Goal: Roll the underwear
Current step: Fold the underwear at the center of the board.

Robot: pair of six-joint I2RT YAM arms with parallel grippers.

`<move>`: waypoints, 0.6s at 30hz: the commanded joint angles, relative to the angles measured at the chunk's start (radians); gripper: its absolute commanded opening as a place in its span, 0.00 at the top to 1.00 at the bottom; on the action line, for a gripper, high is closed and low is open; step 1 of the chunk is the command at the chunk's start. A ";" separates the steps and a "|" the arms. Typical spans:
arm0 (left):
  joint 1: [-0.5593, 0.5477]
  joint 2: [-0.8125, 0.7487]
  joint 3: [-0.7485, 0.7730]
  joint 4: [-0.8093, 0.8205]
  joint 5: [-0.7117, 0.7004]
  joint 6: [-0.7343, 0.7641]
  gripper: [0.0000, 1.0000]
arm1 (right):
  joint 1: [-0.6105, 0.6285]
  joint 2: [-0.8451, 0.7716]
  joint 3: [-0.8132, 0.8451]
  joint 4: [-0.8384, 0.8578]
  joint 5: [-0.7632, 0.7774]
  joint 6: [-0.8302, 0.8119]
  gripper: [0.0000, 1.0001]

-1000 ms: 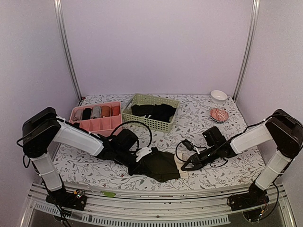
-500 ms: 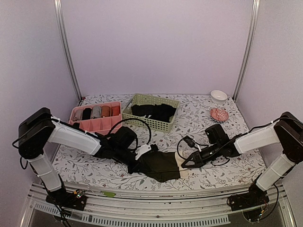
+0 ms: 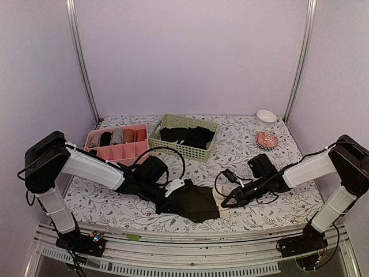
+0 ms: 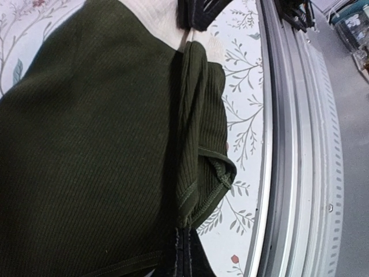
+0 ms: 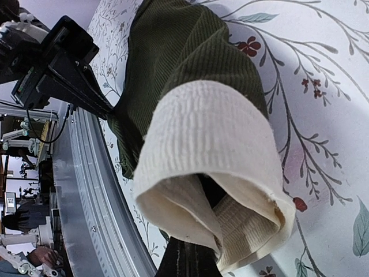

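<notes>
A: Where did the underwear (image 3: pixel 195 202) lie?

B: It lay on the flower-patterned table (image 3: pixel 248 151), toward the near edge and about midway between the two arms. The dark cloth was spread mostly flat, and its cream waistband (image 5: pixel 210 144) was at the right end.

A: And what did the left gripper (image 3: pixel 164 204) have?

B: Its jaws were closed tight on the left end of the garment. The wrist view showed a fold of the dark ribbed cloth pinched between the fingertips, and a hemmed edge curled over just beside them, close to the metal rail (image 4: pixel 294 161) at the near side of the table.

A: Was the right gripper (image 3: pixel 225 202) in the same state?

B: It was also clamped, but on the waistband end. Its own camera showed the cream strip folded round in a loop and drawn into the closed fingers, with the dark cloth running away from it toward the left gripper.

A: What else stood on the table?

B: A green basket (image 3: pixel 177 148) holding black garments (image 3: pixel 187 136) stood farther back. A pink tray (image 3: pixel 118 152) with small cloth rolls was to its left, and a white bowl (image 3: pixel 266 116) sat in the far right corner.
</notes>
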 commanded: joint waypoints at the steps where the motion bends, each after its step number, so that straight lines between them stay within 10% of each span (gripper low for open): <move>1: -0.019 -0.029 0.007 0.009 0.061 0.004 1.00 | 0.004 0.007 -0.004 -0.034 0.020 0.001 1.00; 18: -0.023 -0.016 0.019 0.013 0.050 -0.010 1.00 | 0.003 -0.112 0.001 -0.073 0.037 0.009 1.00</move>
